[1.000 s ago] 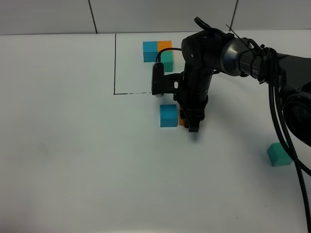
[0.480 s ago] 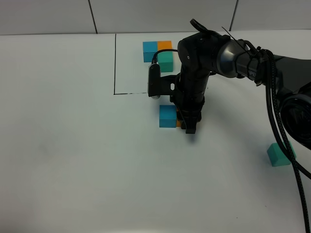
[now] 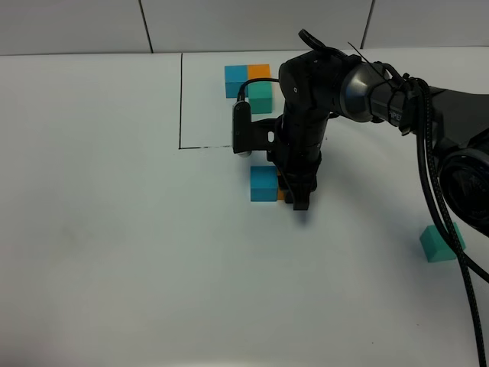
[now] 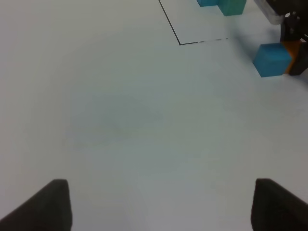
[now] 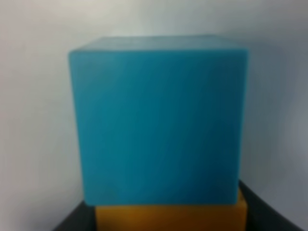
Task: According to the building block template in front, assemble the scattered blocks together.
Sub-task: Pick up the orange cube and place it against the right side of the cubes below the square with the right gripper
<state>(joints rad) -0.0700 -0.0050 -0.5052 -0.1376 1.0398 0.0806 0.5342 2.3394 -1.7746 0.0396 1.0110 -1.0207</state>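
Off to the left, the left tool [image 4: 163, 192] hangs over bare white surface [image 3: 114, 229], its jaws wide apart with nothing between them. The template [image 3: 248, 81] sits at upper centre inside its black line. Just below it stands the blue cube [image 3: 264, 183], and the orange cube [image 5: 168, 219] is tight against its right side, nearly hidden from above. The right tool [image 3: 302, 197] is down over the orange cube with a jaw on each side, clamping it. An off-centre press could twist the orange cube, or slide the blue one left and out of line. Lifting away carelessly might also drag the pair apart. The teal-green cube [image 3: 438, 243] lies alone at lower right, well apart, not yet joined.
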